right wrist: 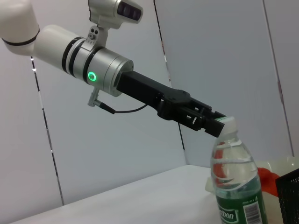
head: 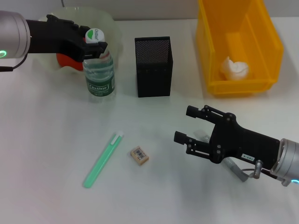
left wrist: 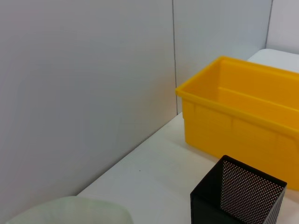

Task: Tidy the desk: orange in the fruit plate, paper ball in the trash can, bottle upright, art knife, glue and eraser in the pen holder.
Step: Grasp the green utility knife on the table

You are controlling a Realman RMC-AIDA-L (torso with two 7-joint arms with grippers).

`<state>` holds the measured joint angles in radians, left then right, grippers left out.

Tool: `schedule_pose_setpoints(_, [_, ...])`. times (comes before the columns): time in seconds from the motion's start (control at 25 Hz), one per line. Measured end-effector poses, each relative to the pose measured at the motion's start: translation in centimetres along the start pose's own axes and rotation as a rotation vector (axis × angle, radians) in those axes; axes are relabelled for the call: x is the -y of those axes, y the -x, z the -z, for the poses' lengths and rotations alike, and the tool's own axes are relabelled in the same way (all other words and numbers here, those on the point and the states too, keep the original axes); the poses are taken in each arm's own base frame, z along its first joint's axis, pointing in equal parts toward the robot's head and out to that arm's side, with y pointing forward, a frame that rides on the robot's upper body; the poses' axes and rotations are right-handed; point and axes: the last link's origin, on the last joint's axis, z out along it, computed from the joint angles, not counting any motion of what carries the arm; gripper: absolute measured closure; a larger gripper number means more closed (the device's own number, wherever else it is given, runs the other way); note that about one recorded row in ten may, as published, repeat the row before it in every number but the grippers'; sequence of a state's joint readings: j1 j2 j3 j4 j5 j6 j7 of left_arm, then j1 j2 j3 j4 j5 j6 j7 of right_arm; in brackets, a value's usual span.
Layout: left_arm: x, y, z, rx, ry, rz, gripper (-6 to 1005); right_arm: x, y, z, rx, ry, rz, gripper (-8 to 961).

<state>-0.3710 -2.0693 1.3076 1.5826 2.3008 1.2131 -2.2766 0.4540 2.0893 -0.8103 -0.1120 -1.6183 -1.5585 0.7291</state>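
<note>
You are looking at the bottle step being finished, I judge, so take the pen holder (head: 154,66), the black mesh cup standing upright mid-desk, as your landmark. Just to its right the trash can (head: 238,46) is sitting with the paper ball (head: 235,68) already lying inside it, so that item reads as done. To the holder's left, well back, the fruit plate (head: 107,23) is showing its pale scalloped rim, and the orange (head: 65,59) is peeking out red from inside it behind the left arm. Just left of the holder the bottle (head: 99,74) is standing upright on the desk, and the left gripper (head: 93,44) is gripping it at the neck and white cap, fingers closed on it. In front of the holder and to its right the right gripper (head: 184,125) is hovering above the desk with its fingers spread apart and nothing between them; a grey stick (head: 238,171), likely the art knife, is lying partly hidden under that arm. In front of the holder and a little left, the glue (head: 103,160) and, just beside it, the eraser (head: 139,155) are lying flat. Your next move, I reckon, is releasing the cap without tipping the bottle, then collecting the small items into the holder.
</note>
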Motion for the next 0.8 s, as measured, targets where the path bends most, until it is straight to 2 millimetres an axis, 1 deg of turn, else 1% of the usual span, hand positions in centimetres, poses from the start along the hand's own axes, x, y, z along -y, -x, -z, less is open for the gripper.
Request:
schedule_pose_setpoints(0.28, [0.0,0.0,0.0,0.0,0.0,-0.006,476,0.0,0.0,0.0,0.0,0.0,0.002,189])
schedule_pose_setpoints(0.32, [0.2,-0.2,0.2,-0.027,-0.01,0.011,472,0.0,0.0,0.0,0.0,0.0,0.002,189])
schedule_pose_setpoints(0.36, [0.5,-0.3,0.4,-0.068,-0.023,0.033,453,0.0,0.0,0.0,0.0,-0.001,0.002,189])
schedule_pose_setpoints(0.48, [0.5,-0.3,0.4,-0.068,-0.023,0.033,397,0.1,-0.1,0.0,-0.006,-0.004,0.002,189])
schedule_pose_setpoints(0.6, [0.7,-0.6,1.0,-0.14,-0.015,0.037,340,0.1,-0.1,0.0,-0.01,-0.005,0.002,189])
schedule_pose_setpoints(0.76, [0.6,-0.6,1.0,-0.148,-0.01,0.04,214,0.1,-0.1,0.0,-0.009,-0.007,0.002,189])
schedule_pose_setpoints(0.8, [0.6,-0.7,1.0,-0.151,-0.007,0.041,215,0.1,-0.1,0.0,-0.008,-0.01,0.002,189])
